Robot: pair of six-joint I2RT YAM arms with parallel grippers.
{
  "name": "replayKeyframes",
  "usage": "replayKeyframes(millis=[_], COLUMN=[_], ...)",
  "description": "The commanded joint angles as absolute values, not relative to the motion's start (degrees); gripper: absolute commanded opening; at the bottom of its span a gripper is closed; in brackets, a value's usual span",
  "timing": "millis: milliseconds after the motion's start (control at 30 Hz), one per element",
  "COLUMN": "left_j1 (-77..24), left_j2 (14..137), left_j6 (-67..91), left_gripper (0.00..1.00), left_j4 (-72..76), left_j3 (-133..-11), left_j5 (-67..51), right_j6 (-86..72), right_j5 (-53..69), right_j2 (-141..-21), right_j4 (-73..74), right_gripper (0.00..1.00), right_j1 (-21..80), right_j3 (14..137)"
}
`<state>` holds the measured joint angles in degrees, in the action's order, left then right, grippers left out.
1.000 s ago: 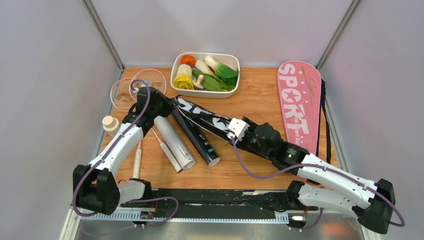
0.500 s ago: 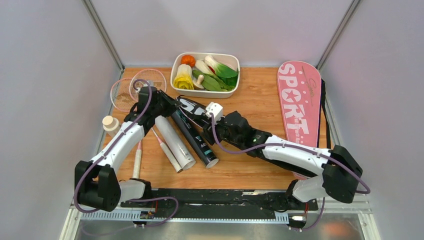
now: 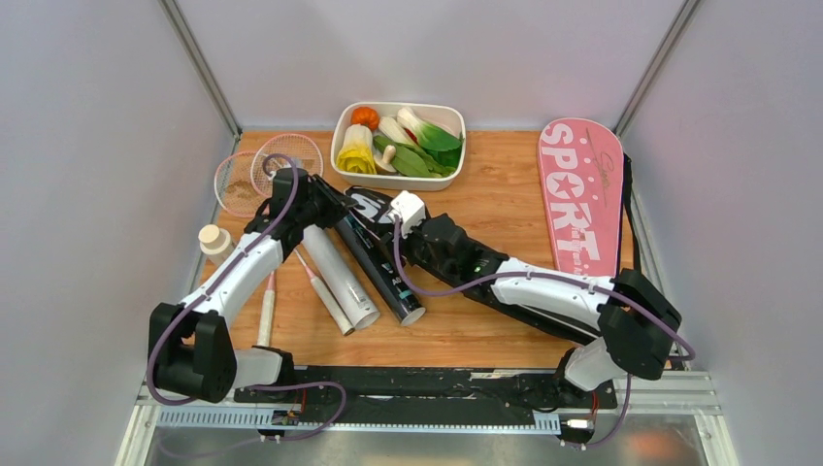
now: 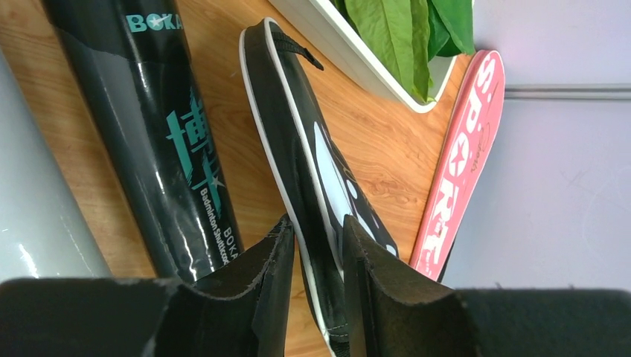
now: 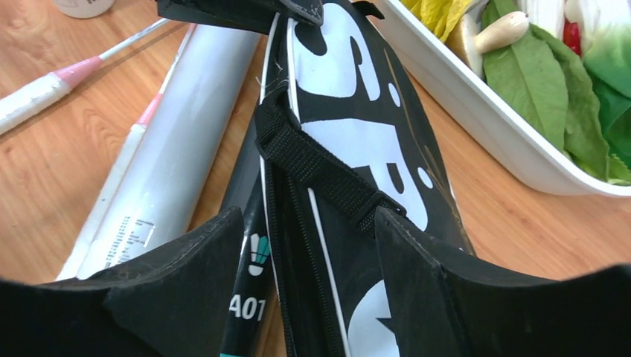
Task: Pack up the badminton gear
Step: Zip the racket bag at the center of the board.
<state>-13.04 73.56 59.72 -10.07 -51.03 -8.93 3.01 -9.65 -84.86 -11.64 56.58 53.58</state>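
Black pads, right: my right gripper (image 5: pixel 306 223) hangs with its jaws spread wide, straddling the black cover (image 5: pixel 357 134) and, as far as I can see, not touching it.
Black pads, left: my left gripper (image 4: pixel 318 227) has the cover's white-piped rim running between its fingers. The gap is narrow, and I cannot tell whether I am pinching it or only bracketing it.
Cover: tilted up on its side beside the black tube (image 5: pixel 249 260), with the strap (image 5: pixel 320 167) lying across it.
Step, as I judge it: opening the cover to take a racquet.
Doing it well: I would close my right on the strap or one flap only, never both layers, hold the rim steady with my left, and part them gently without nudging the tube.
White tube (image 3: pixel 340 277): just beside the black one, on its left.
Racquets (image 3: pixel 267 165): heads overlapping at the far-left corner.
Pink cover (image 3: pixel 580 194): flat at the far right, well apart.
White tray (image 5: pixel 476 111): just beyond the black cover, not mine to pack.
Surface: smooth wooden table (image 3: pixel 485 194), where the tubes could roll.
Room: pale walls (image 3: pixel 437 49) on three sides.
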Motion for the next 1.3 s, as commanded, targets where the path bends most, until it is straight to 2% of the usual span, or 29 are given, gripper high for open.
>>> replayKeyframes(millis=[0,267,367,467,600,800,1033,1267], left_j1=[-13.3,-13.9,-14.1,-14.1,-14.1,-14.4,-14.9,-15.2], left_j2=[73.9,74.6,74.5,74.2,74.2,73.5,73.4,72.8], left_j6=[60.6,60.7,60.6,60.4,60.3,60.5,60.1,60.0], left_gripper=[0.37,0.37,0.37,0.37,0.37,0.37,0.37,0.37], left_j4=[-5.4,-4.6,-4.7,-4.8,-4.8,-4.8,-5.2,-5.5], left_j3=[-51.8,-51.5,-51.5,-51.4,-51.4,-51.4,-51.5,-51.2], left_j5=[-10.2,-10.2,-9.7,-9.2,-9.0,-9.1,-8.6,-7.7], right_j6=[7.1,9.4,10.0,11.4,13.9,17.7,17.6,19.0], right_j5=[-12.8,-8.7,-9.8,-10.9,-14.1,-15.3,-15.1,-17.2], right_j2=[-87.5,-89.6,-90.2,-88.4,-85.0,-84.1,-86.5,-89.9], right_j4=[-15.6,-17.0,-17.4,-16.9,-13.4,-12.7,-12.8,-13.4], right_gripper=[0.71,0.79,0.78,0.71,0.54,0.48,0.59,0.56], right_j1=[56.9,56.9,57.2,57.4,57.4,57.4,57.4,57.1], right_j3=[57.1,58.6,59.1,58.7,58.8,56.1,55.8,56.5])
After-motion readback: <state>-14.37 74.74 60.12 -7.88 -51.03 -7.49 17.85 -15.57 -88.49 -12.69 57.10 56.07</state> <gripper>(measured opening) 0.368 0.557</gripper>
